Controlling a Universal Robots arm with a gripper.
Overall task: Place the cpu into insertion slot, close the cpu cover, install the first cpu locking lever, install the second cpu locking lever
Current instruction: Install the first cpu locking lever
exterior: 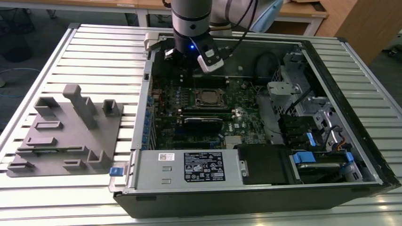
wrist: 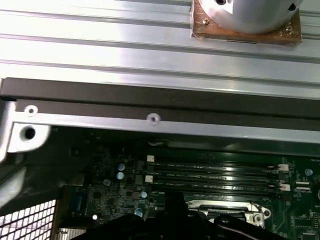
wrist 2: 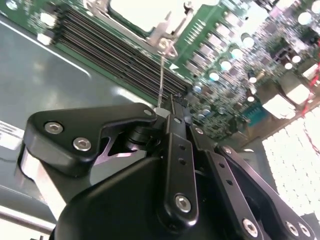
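**Second wrist view: tool tips at the thin lever**

The tool [wrist 2: 172, 106] looks shut, with the lever [wrist 2: 161, 75] ending right at its tips. I cannot tell if the lever is pinched. It is thin and springy, so I think it could slip off and snap back, or miss its hook. A push too low could scrape the board [wrist 2: 235, 65]. The cpu [exterior: 210, 98] sits in the slot [exterior: 196, 104], under the cover [wrist 2: 150, 34]. The case [exterior: 251, 205] holds the board and stands on the tabletop [exterior: 82, 47].

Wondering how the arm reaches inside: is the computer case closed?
No, the computer case lies open in the exterior view, its green circuit board exposed.
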